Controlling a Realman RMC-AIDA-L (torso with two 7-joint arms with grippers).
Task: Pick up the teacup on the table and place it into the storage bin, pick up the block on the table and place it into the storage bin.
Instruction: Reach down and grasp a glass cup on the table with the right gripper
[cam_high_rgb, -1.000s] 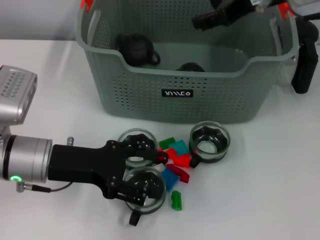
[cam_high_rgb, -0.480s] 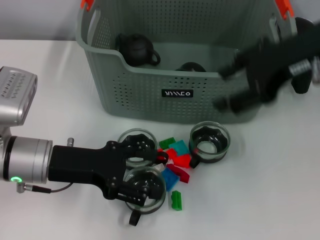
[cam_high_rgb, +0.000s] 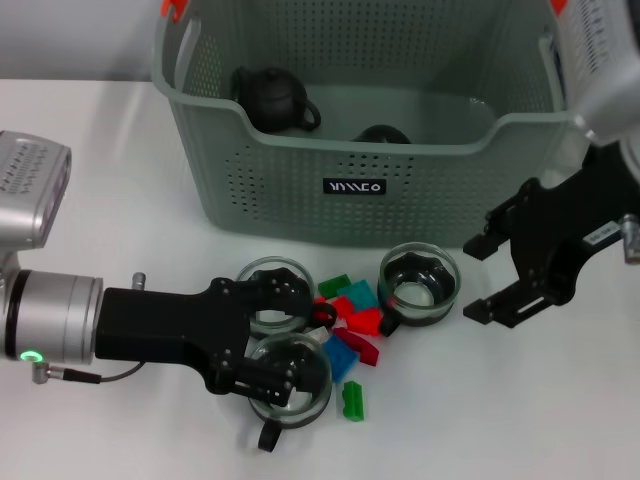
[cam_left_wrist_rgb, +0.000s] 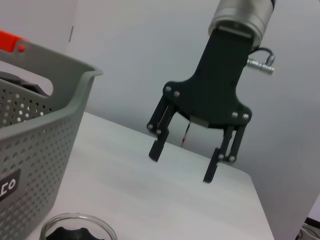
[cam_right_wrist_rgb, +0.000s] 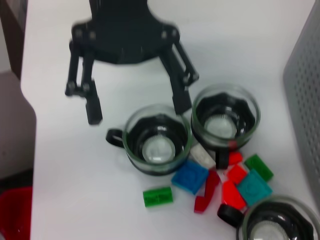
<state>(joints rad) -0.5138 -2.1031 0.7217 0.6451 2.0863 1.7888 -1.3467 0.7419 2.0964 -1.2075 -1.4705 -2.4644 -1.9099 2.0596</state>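
Three glass teacups stand on the white table (cam_high_rgb: 120, 200) in front of the storage bin (cam_high_rgb: 360, 190). The nearest teacup (cam_high_rgb: 290, 380) sits at the front of the group, its handle pointing toward the robot. A second teacup (cam_high_rgb: 275, 290) is just behind it, and a third teacup (cam_high_rgb: 418, 283) stands off to the right, near the bin's front wall. Between them lies a loose cluster of blocks (cam_high_rgb: 352, 318) in red, blue, teal and green, and one green block (cam_high_rgb: 352, 400) sits a little apart at the front.

The left gripper (cam_high_rgb: 280, 335) lies low over the table, its fingers spread so that one reaches above the second teacup and the other above the nearest one; from the right wrist view the nearest teacup stands below the two fingers, though whether either finger touches the glass is hard to tell. The right gripper (cam_high_rgb: 505, 275) hangs above the table just right of the third teacup, jaws wide apart and holding nothing.

Inside the bin rest a dark teapot (cam_high_rgb: 272, 98) at the back left and another dark rounded object (cam_high_rgb: 380, 134) near the middle.
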